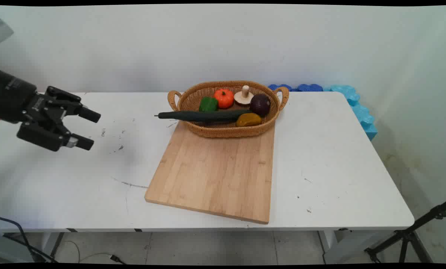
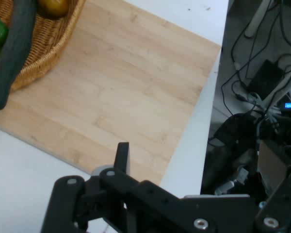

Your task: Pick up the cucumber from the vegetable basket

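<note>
My black gripper [image 1: 89,129] hangs open above the table's left part, fingers pointing right, holding nothing. A wooden cutting board [image 1: 215,172] lies in the middle of the table, some way to its right. A wicker basket [image 1: 208,131] stands on the board's far end. In it lie a long dark green cucumber [image 1: 204,115] sticking out over the left rim, a green pepper [image 1: 208,104], an orange pumpkin [image 1: 223,98], a mushroom [image 1: 244,95], a purple onion [image 1: 260,105] and a brownish potato [image 1: 248,119]. The hand view shows the board [image 2: 121,92], the basket's [image 2: 51,46] edge, the cucumber [image 2: 12,53] and one finger [image 2: 121,156].
Blue foam pieces [image 1: 352,102] line the table's far right edge against the wall. A black tripod leg [image 1: 413,231] stands on the floor at the lower right. Cables and equipment [image 2: 262,97] lie beyond the table's edge in the hand view.
</note>
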### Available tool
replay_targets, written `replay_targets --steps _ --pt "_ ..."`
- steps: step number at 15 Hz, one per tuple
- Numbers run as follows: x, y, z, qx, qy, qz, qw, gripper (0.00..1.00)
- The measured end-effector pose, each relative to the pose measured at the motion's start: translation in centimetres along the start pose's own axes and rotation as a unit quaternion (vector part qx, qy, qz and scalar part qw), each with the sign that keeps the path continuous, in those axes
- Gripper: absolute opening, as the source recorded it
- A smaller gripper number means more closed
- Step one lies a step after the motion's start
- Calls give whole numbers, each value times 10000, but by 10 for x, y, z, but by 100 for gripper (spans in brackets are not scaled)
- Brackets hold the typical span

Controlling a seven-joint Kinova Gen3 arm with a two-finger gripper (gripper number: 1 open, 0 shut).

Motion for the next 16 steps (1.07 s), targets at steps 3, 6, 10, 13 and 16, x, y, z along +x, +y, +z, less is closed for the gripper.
replay_targets --steps 3,6,10,13,16 --pt "10 -2 9 45 20 -36 10000 100" --pt "25 -6 20 118 39 -71 9999 100" --pt "56 -18 41 311 26 -64 9995 100" --pt "76 -29 56 475 -5 -71 9988 100" --pt "105 -51 77 784 -66 -106 9968 100"
